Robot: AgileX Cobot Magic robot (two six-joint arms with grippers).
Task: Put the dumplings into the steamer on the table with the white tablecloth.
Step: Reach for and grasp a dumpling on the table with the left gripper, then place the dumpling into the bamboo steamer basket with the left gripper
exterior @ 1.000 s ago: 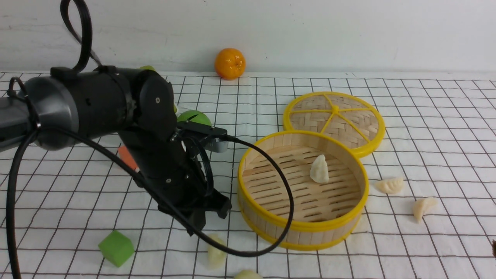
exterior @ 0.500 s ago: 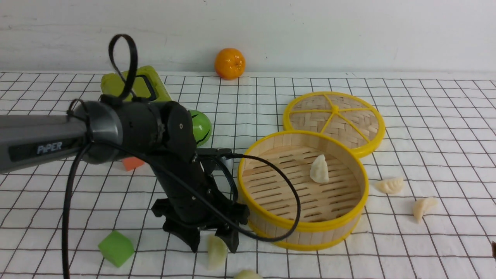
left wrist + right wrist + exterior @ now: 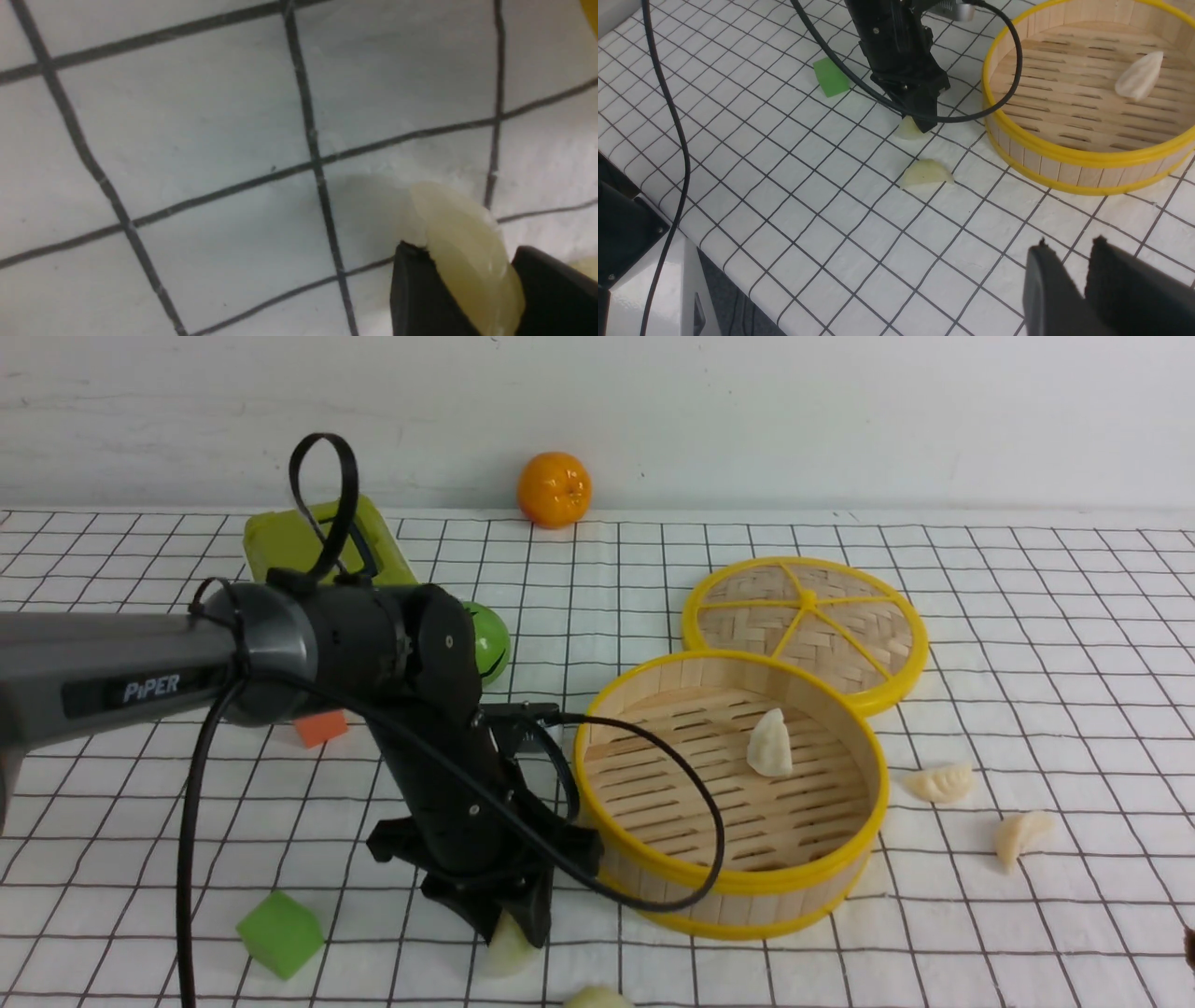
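My left gripper (image 3: 512, 933) is down on the white tablecloth (image 3: 1027, 644), just left of the steamer (image 3: 728, 882), and is shut on a pale dumpling (image 3: 507, 954). In the left wrist view both black fingers press that dumpling (image 3: 467, 261), which rests on the cloth. One dumpling (image 3: 769, 744) lies inside the steamer. Two more dumplings (image 3: 941, 783) (image 3: 1019, 835) lie on the cloth to its right, and another (image 3: 596, 999) sits at the front edge. My right gripper (image 3: 1070, 243) hovers above the cloth near the steamer (image 3: 1064, 156), fingers slightly apart and empty.
The woven lid (image 3: 805, 621) lies flat behind the steamer. A green cube (image 3: 280, 933), an orange cube (image 3: 319, 728), a green ball (image 3: 487, 639) and a yellow-green box (image 3: 299, 537) lie around the left arm. An orange (image 3: 555, 489) sits by the wall. The table's edge (image 3: 738, 280) shows.
The left arm came down over the dumpling by the steamer. Its jaws spread wide around the dumpling, then closed onto it. Nothing else has moved.
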